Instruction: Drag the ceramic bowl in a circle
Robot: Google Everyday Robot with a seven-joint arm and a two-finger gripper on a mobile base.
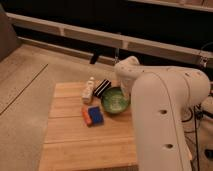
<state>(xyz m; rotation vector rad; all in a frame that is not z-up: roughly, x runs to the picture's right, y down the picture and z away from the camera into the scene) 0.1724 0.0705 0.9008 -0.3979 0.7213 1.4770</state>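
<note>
The ceramic bowl (114,101), round, shallow and glossy green, rests on the wooden table (75,145) near its far right part. My white arm comes in from the right and bends down over the bowl's right rim. The gripper (125,95) is at that rim, mostly hidden behind the arm's wrist. From here I cannot make out how it meets the bowl.
A small white bottle (89,91) and a black striped item (103,87) stand just left of and behind the bowl. A blue and orange sponge (92,116) lies in front of the bowl's left side. The arm's bulk covers the table's right side.
</note>
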